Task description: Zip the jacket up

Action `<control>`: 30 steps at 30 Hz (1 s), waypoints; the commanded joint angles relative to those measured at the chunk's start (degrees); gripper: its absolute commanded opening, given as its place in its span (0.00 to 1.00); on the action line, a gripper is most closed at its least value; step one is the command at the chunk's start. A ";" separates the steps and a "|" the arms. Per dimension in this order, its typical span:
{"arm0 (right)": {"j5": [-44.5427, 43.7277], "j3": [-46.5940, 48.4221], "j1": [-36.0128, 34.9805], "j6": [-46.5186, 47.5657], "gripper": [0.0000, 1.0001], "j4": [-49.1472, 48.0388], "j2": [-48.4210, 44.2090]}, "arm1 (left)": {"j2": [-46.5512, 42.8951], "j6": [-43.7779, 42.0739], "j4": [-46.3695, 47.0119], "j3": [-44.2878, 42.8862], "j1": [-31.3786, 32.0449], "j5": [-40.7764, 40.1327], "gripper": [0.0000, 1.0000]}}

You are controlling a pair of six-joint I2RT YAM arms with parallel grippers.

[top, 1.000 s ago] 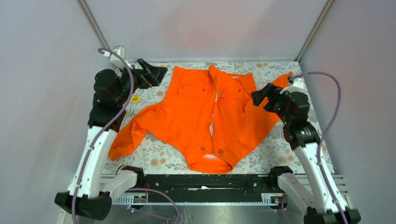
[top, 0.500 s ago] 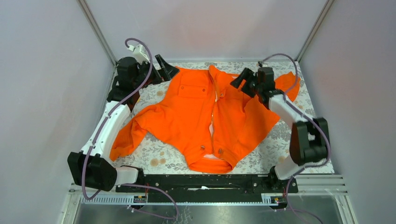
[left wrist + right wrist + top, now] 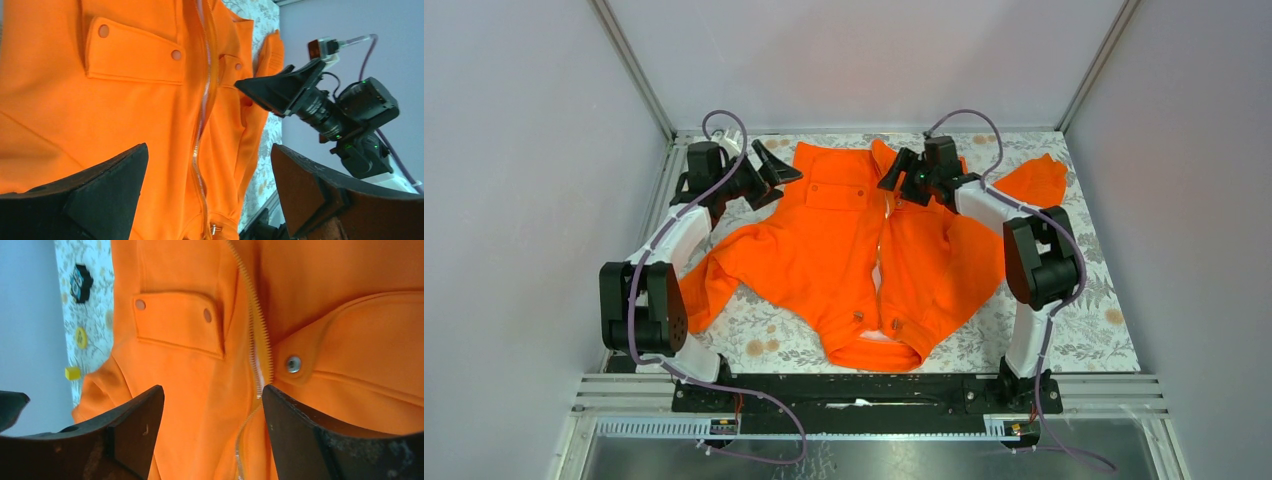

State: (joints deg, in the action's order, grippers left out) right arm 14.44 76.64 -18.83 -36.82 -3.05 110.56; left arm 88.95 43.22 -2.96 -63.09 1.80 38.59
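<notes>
1. one soft thing to manage: the jacket lies flat and face up on the table. its zipper runs down the middle, undone, with pale lining showing in the gap toward the collar end.
2. expect light, limp cloth. it'll likely bunch and slide rather than resist, so pulling a slider with the front unanchored would probably drag the whole jacket.
3. the zipper's teeth and the snaps look like the only stiff parts. take hold at the zipper's hem end: one gripper pinning the cloth just beside it, the other on the slider.
4. a small metal piece shows at the collar end in the left wrist view; i can't tell whether it's the slider.
5. the left gripper hovers near the zipper's hem end, out past the pocket, fingers spread wide, holding nothing.
6. the right gripper hovers just beside the zipper's hem end, fingers likewise apart and empty.
</notes>
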 commanded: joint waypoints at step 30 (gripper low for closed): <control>-16.83 69.83 -6.61 24.32 0.54 26.21 41.98 | 3.31 0.05 5.67 -1.20 7.51 4.11 0.99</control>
State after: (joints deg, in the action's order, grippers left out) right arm 0.51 141.78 -24.97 -17.34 18.09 150.71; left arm 92.12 45.80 2.42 -60.95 9.58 42.85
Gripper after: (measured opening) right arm 0.566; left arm 0.989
